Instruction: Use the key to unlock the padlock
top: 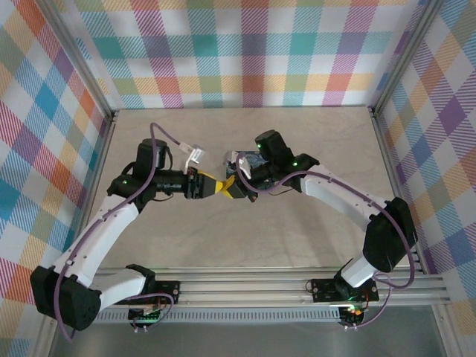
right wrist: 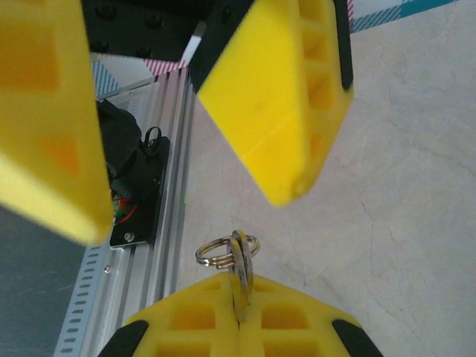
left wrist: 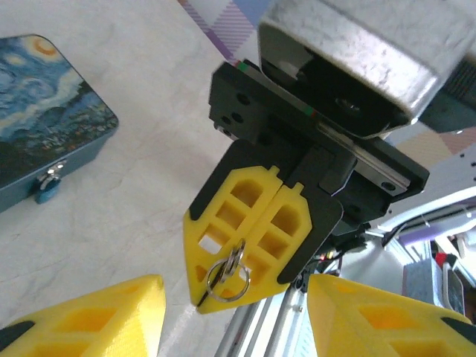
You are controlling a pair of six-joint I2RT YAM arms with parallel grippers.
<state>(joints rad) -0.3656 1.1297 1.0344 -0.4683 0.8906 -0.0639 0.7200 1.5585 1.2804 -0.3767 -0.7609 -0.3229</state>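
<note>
Right gripper (right wrist: 239,299) pinched shut on slim dark metal key (right wrist: 243,269); left gripper (top: 219,186), jaws parted, faced it from 9 o'clock overhead.

The blade of the key (left wrist: 223,274) is hidden between the pressed-together fingers of the right tool (left wrist: 214,288); its head and ring stick out. The tin box (left wrist: 44,126) on the desk is cut off by the left wrist view's left edge, and the padlock (left wrist: 47,186) on its side wall is too small for detail. From above, the right arm covers most of the box. The fingers of the left tool (right wrist: 171,163) are blurred and cut by the right wrist view's edges.
</note>
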